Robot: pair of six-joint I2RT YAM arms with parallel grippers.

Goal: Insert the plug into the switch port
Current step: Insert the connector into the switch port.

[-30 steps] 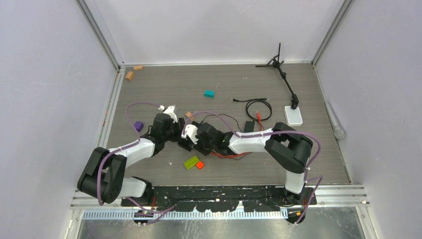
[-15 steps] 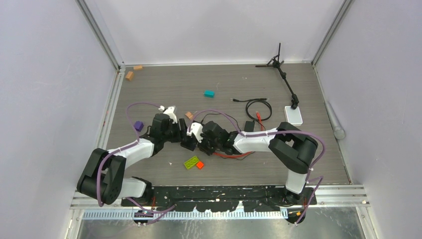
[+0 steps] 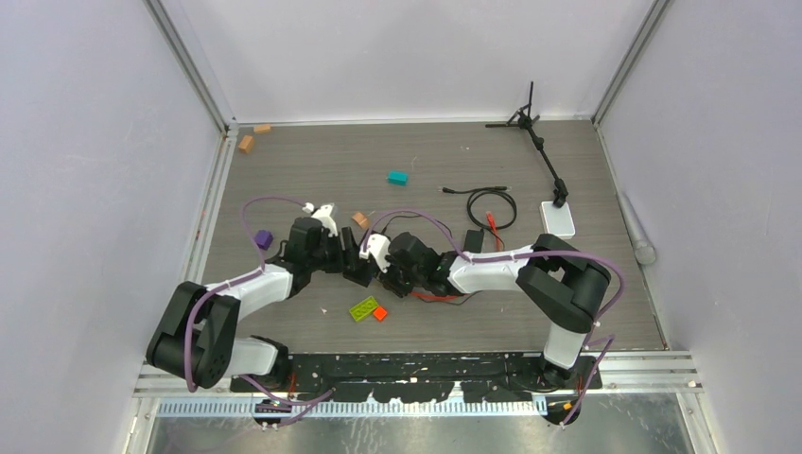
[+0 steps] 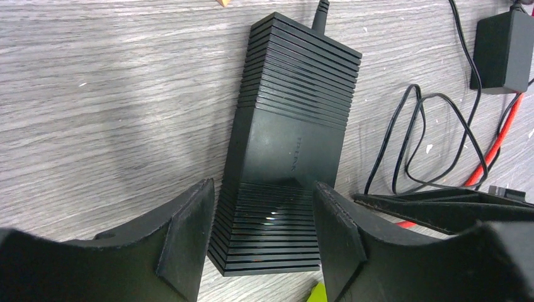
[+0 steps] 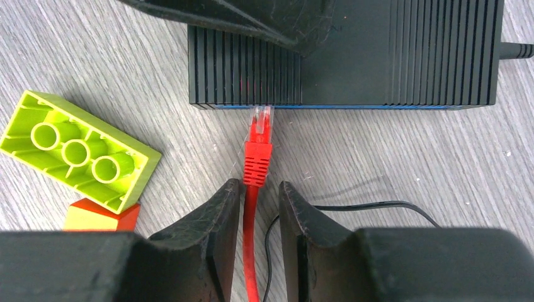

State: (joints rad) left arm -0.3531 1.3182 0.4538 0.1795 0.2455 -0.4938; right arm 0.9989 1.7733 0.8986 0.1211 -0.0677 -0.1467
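Right gripper held open fingers around red cable behind plug, lining it up with switch. Left gripper straddled switch as brace; clamp unclear.

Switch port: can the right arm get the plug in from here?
Likely yes: the plug sits at the front edge of the switch, straight ahead of the right gripper, nothing between. The port itself isn't visible.

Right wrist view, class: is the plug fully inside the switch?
No: the plug has its clear tip just meeting the switch at its front edge, with its red boot outside.
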